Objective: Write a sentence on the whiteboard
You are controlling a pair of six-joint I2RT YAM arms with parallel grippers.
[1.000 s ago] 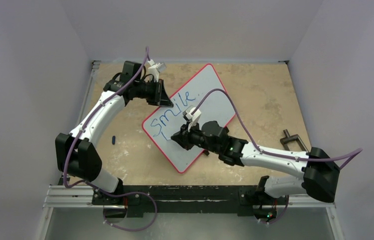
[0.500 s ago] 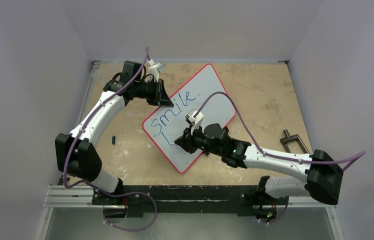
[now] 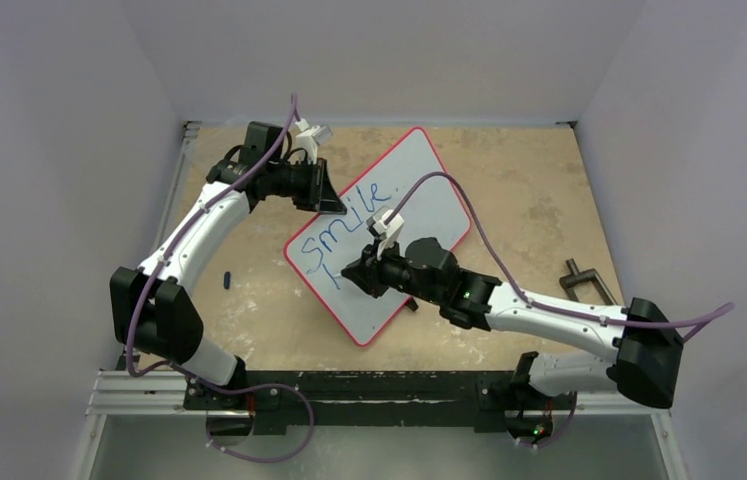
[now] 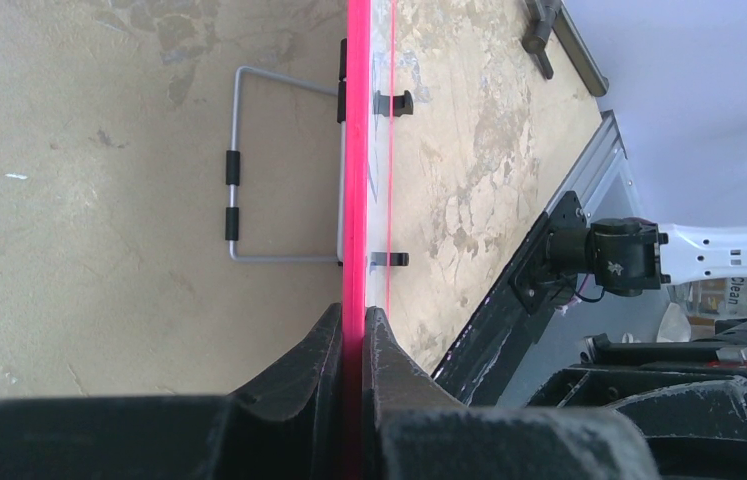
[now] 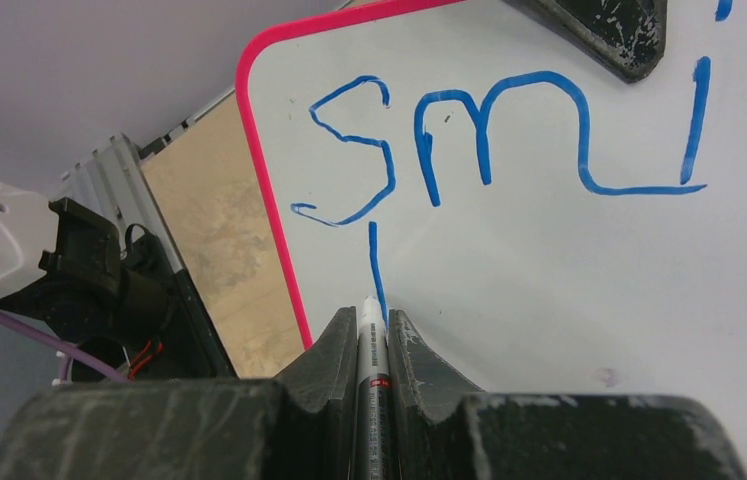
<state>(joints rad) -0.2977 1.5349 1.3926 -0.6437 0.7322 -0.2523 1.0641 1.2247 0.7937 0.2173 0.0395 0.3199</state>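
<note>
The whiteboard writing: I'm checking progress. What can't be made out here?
- Top view: the right end effector covers part of the second line.
- Right wrist view: the frame edge cuts the sentence past "smi".
- Left wrist view: the whiteboard shows edge-on, no writing visible.
- Top view: small dark object, too small to identify.

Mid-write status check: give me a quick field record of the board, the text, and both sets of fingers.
left fingers: shut on the whiteboard at its red rim
right fingers: shut on the marker
marker tip: at the board, below the "s"
written so far: "smile", plus one short downstroke beneath it
</note>
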